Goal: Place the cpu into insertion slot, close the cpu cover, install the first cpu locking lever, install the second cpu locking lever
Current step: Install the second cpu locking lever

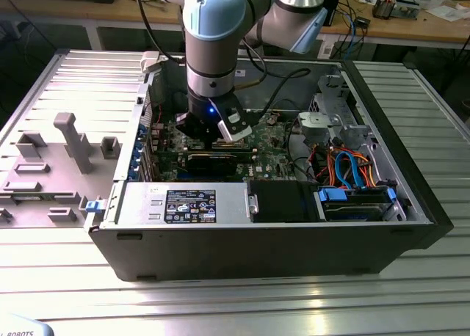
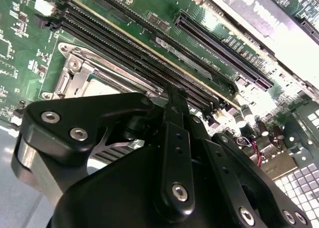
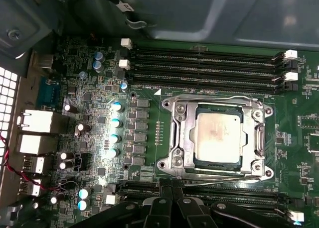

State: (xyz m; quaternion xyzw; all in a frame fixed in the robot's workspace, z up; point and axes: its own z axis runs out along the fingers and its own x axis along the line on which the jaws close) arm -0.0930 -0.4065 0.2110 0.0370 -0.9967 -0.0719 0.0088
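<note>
The cpu, a pale silver square, lies in the insertion slot on the green motherboard. The cpu cover, a shiny metal frame, lies flat around the chip. One thin wire lever runs along the socket's side near the memory slots, and a second lever runs along the opposite side. My gripper stands at that second lever's side of the socket, black fingers together with nothing visibly between them. In the second wrist view the gripper ends right beside the socket frame. In the exterior view the gripper is down inside the case.
Long black memory slots flank the socket on both sides. Capacitors and rear ports stand beside it. The open computer case holds a power supply, drive cables and a card close to the gripper.
</note>
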